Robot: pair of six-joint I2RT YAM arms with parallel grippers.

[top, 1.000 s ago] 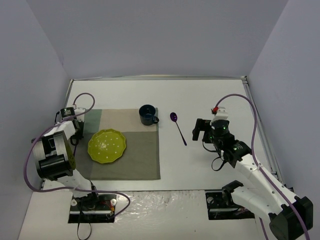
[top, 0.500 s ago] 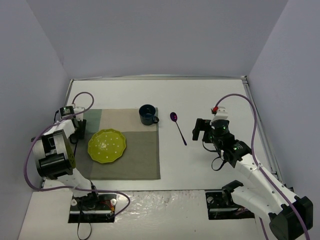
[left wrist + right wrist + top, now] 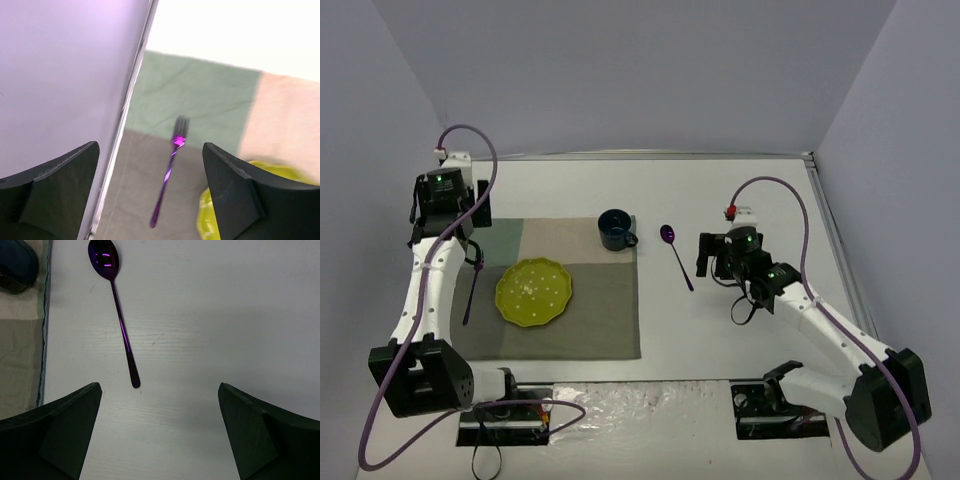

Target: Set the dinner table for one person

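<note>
The white bench (image 3: 740,190) fills the workspace, and a grey-green patchwork placemat (image 3: 600,320) lies on its left half. On the mat sit a yellow-green plate (image 3: 533,291) and, at the far right corner, a dark blue cup (image 3: 615,229). A purple spoon (image 3: 120,315) lies on bare bench just right of the mat. A purple fork (image 3: 170,170) lies on the mat left of the plate.

The right tool (image 3: 159,385) hangs over the spoon's handle end, jaws wide apart and empty. The left tool (image 3: 150,150) is likewise spread and empty above the fork, close to the side wall. That view is blurred, so its height is uncertain.

The spoon looks like the remaining piece. It is thin and flat against a hard surface, so a shallow pinch may skid it away or flip the bowl toward the cup.
</note>
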